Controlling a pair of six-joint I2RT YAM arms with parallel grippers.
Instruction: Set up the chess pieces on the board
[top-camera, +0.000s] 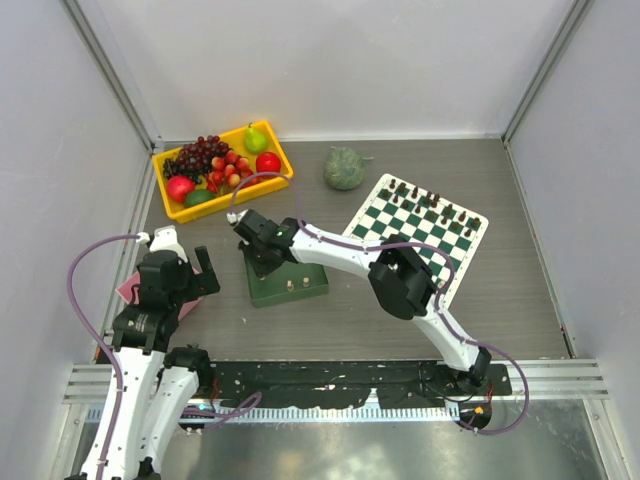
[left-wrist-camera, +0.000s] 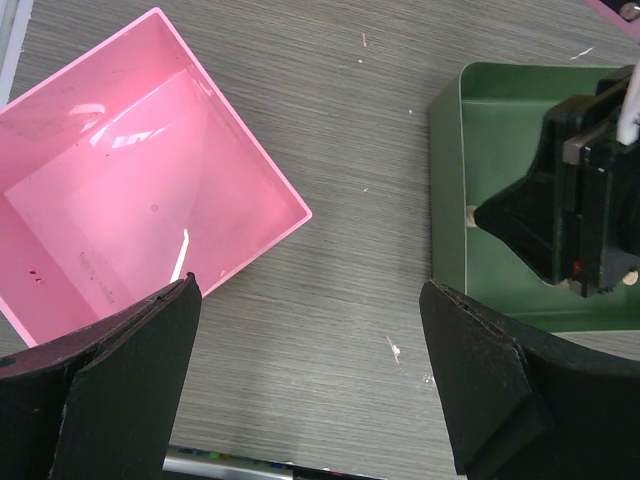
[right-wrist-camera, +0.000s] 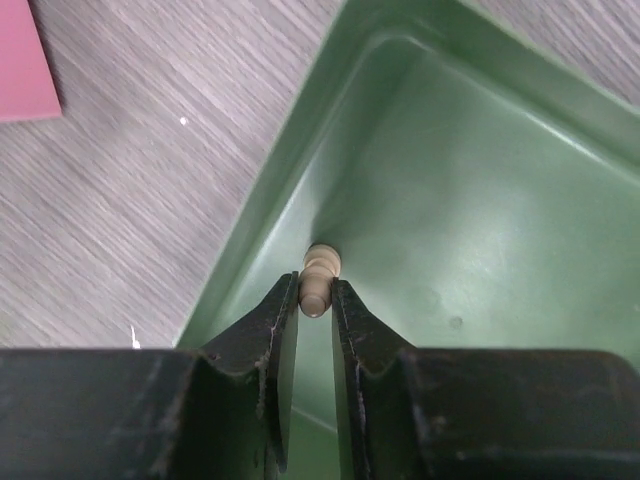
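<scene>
Right tool (right-wrist-camera: 315, 297) is closed on a small cream wooden chess piece (right-wrist-camera: 321, 268). Its fingers (right-wrist-camera: 272, 335) pinch the piece's head. The piece sits against the inner wall of a plain green square plastic tray (right-wrist-camera: 470, 200), near the middle of that wall. The right wrist view shows the grip. In the top view the tool is over the left part of the tray and the contact is hidden. The left wrist view has it side-on: black tool nose at the tray wall, cream dot at its tip.

Left tool (left-wrist-camera: 310, 292) is spread wide and holds nothing. It hovers over the grey wood-grain desk (left-wrist-camera: 340, 150), between a pink square plastic box (left-wrist-camera: 120, 190) and the tray.

Top view only:
- Two more cream pieces (top-camera: 291, 285) lie on the tray floor.
- The green-and-white checkered board (top-camera: 425, 232) is to the right of the tray, partly under the right arm.
- Dark chess figures (top-camera: 430, 200) stand along its far rows.
</scene>
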